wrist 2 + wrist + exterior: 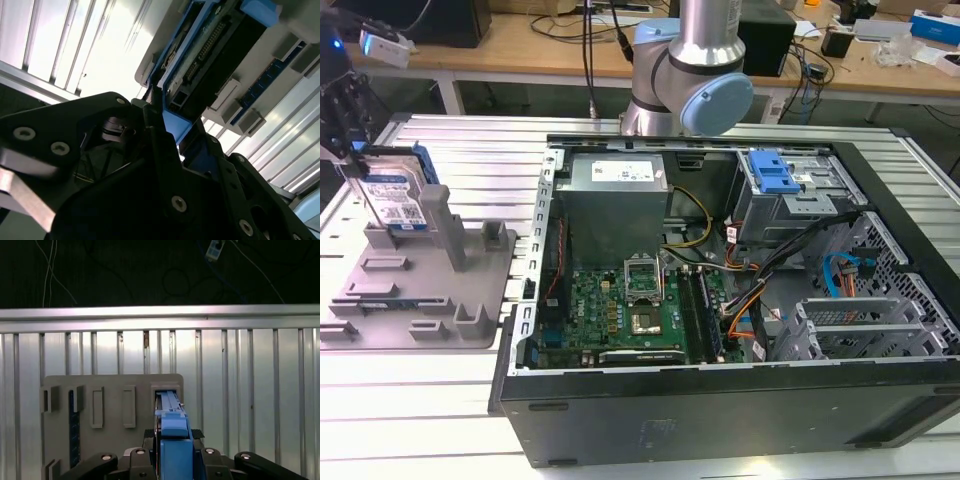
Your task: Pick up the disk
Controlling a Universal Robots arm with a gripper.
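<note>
Ribbed metal slats make up the tabletop (450, 400) under everything, and the grey plastic holder (415, 290) with its upright posts is my landmark on it. At the far end of that holder from the exterior view, my pincer (345, 120) comes down dark over the holder's back corner, on the exterior view's left. It is closed on the disk (398, 200), which stands on edge with its white-and-blue label facing outward and one blue side rail showing along its right edge. The disk's lower end is at or just above the holder's rear slot; I cannot tell whether it touches there.

In the first wrist view the disk (172, 425) runs as a narrow blue strip from between my black fingers (150, 460) toward a rectangular recess in the holder (110, 390). In the second wrist view one finger (160, 140) presses along the disk's (210, 55) blue rail, with the disk's dark circuit side and connector pins turned toward the camera and the holder (280, 85) beyond it.

Beside the holder, on the exterior view's right, sits the open computer case (720, 400), its green motherboard (620, 310) exposed and a blue-latched drive cage (790, 190) in its far corner. My arm's silver and blue joint (700, 80) stands behind the case.
</note>
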